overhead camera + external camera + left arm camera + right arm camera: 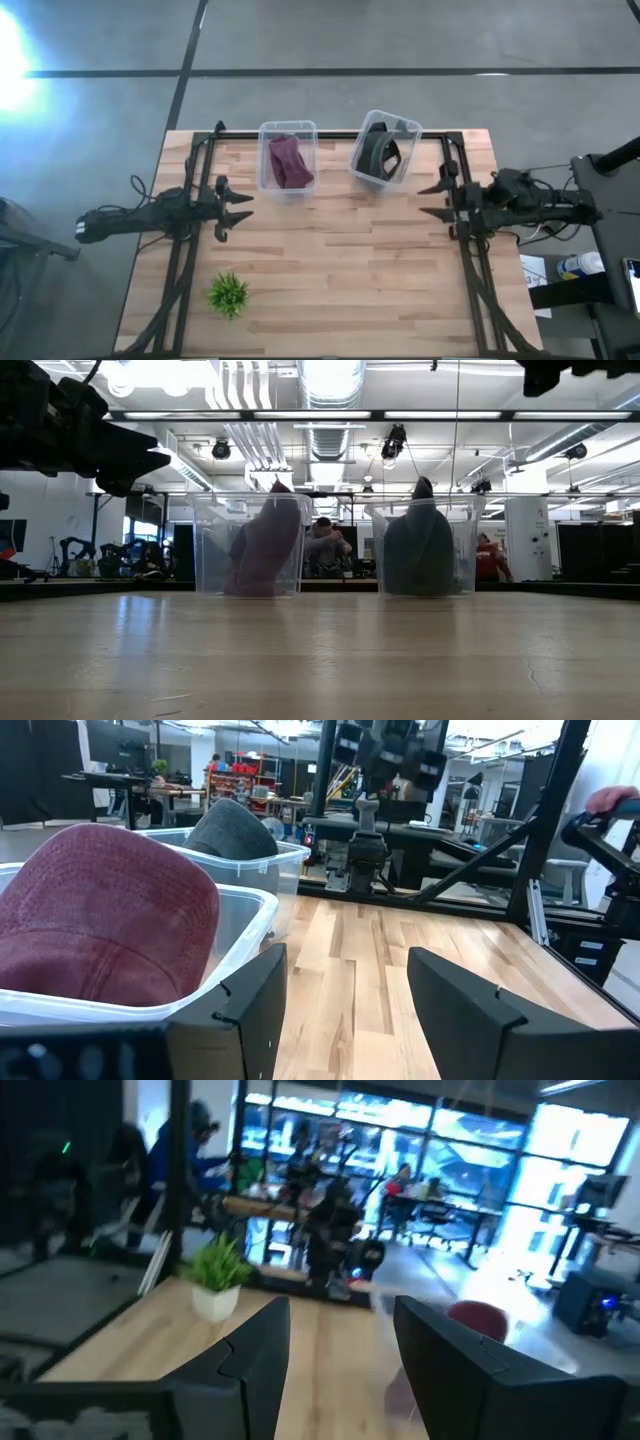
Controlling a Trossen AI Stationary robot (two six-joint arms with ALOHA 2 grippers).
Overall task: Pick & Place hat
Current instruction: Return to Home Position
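Observation:
A maroon hat (pixel 287 160) lies in a clear bin (pixel 266 150) at the table's far side, and a dark grey hat (pixel 378 152) lies in a second clear bin (pixel 405 128) to its right. In the low view the maroon hat (pixel 265 545) and the dark hat (pixel 420 548) stand up above their bins' rims. My left gripper (pixel 248 207) is open and hovers near the table's left side, just short of the maroon hat's bin. My right gripper (pixel 424 200) is open near the right side. The left wrist view shows the maroon hat (pixel 100 920) close by, and the dark hat (pixel 230 828) behind it.
A small green potted plant (pixel 229 293) stands near the table's near-left corner and also shows as a plant (pixel 215 1275) in the right wrist view. Black frame rails (pixel 190 250) run along both sides of the table. Bare wood (pixel 340 260) lies between the arms. People are in the room behind.

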